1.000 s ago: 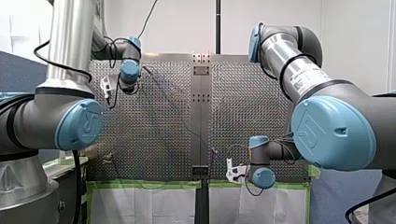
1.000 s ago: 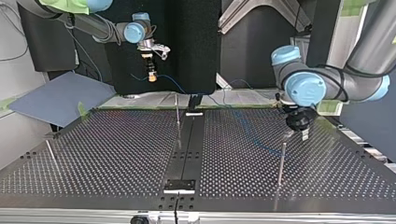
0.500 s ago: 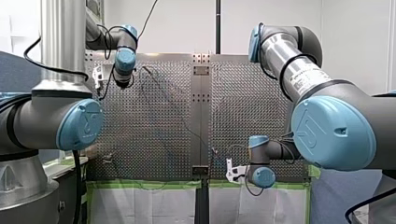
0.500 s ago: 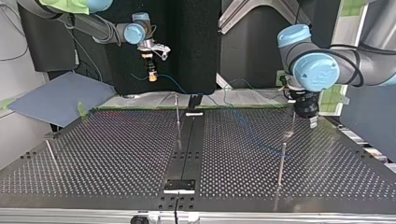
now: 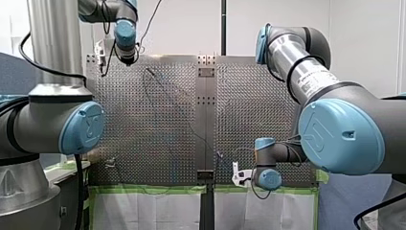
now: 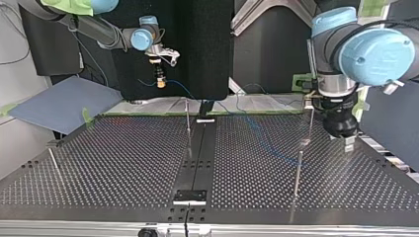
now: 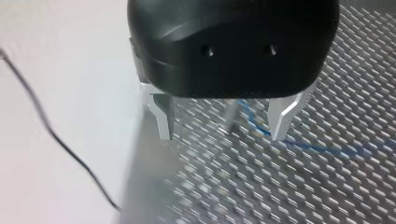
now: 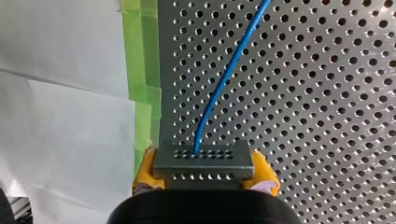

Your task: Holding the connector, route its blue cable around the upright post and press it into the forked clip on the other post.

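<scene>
Connector [image 8: 204, 161] pinched in right gripper [image 8: 204, 171], top view's upper left; cable [image 8: 224, 79] trailing rightward toward post [image 6: 188, 117]; left gripper [image 7: 222, 135] spread, empty.

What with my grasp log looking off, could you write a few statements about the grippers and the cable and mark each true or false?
1. My right gripper is shut on the connector. True.
2. My left gripper grips the blue cable. False: it is open, with its fingers apart.
3. The blue cable runs over a wooden tabletop. False: it runs over the perforated table.
4. My right gripper's pads are yellow. True.
</scene>
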Available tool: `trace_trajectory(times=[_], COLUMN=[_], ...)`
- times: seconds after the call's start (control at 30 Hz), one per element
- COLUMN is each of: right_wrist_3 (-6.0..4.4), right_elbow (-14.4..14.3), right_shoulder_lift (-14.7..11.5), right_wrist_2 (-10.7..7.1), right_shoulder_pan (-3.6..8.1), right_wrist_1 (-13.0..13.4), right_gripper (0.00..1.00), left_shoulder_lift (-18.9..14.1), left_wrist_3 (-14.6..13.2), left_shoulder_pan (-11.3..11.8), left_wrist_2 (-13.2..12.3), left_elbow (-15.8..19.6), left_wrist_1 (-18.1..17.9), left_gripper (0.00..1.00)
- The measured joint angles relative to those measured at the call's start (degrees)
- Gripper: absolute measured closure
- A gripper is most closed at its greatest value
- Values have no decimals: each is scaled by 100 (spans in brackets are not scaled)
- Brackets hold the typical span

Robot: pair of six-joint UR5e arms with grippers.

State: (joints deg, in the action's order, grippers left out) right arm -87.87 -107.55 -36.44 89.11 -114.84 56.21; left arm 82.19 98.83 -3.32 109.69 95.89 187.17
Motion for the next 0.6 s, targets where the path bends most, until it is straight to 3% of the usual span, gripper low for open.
trace_trajectory(times=[0.3,0.47,0.6], right_wrist_3=[-34,-38,-33], right_elbow=[10,14,15], right_shoulder_lift=[2,1,1], right_wrist_2=[2,3,2], right_shoulder_pan=[-24,-41,-55], right_wrist_1=[-71,-111,-123], right_gripper=[100,100,100], left_shoulder_lift=[-500,-731,-664], left_wrist_3=[-26,-54,-126], left_shoulder_pan=[-109,-208,-305], left_wrist_2=[-500,-782,-1007], left_elbow=[-405,-360,-246], left_wrist_1=[497,781,1003], left_gripper=[0,0,0])
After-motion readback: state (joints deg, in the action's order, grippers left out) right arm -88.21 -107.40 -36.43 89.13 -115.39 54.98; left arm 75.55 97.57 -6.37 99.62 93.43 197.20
